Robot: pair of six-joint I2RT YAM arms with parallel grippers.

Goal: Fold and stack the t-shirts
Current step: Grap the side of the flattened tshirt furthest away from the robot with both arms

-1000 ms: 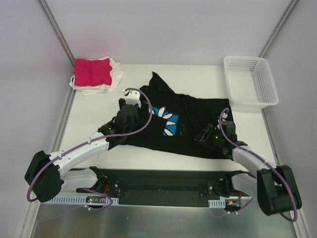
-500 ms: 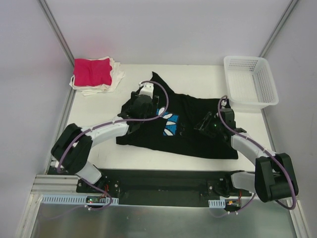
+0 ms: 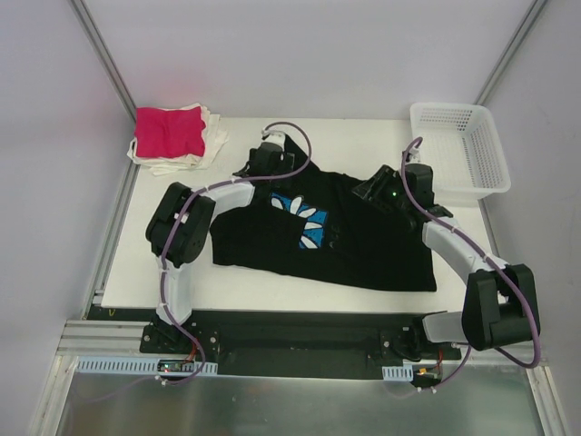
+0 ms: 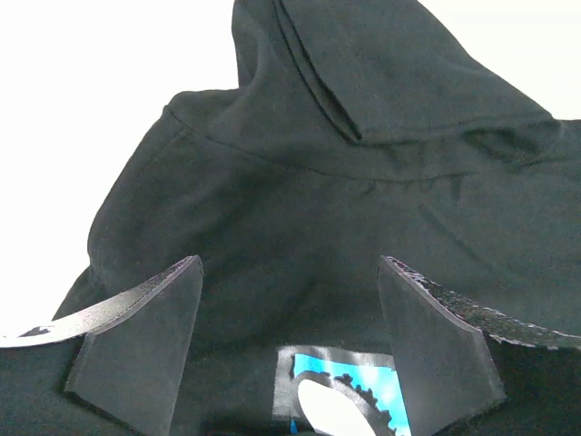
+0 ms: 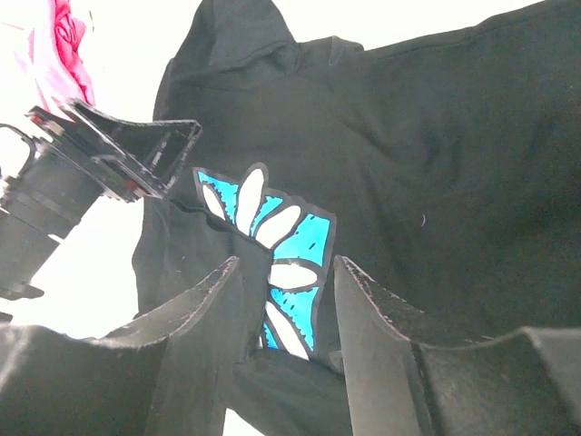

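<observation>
At the upper left of the overhead view you have the magenta-pink t-shirt point(image 3: 170, 132), folded and lying on top of the cream t-shirts point(image 3: 214, 138).

Right of that stack, your left gripper point(image 3: 261, 166) sits over the upper left part of the black t-shirt point(image 3: 372, 241). In the left wrist view its jaws stand wide apart with nothing between them, and a folded sleeve of the black shirt lies ahead, in the upper middle of the frame.

The black t-shirt is spread over the middle of the table point(image 3: 363, 136), with its blue daisy print point(image 3: 306, 222) left of centre.

Further right, your right gripper point(image 3: 374, 189) is at the shirt's upper right edge. In the right wrist view its jaws are parted by a narrower gap, the print shows through that gap, and no cloth is pinched.

At the upper right, the white mesh basket point(image 3: 454, 109) stands beside the shirt's right side.
</observation>
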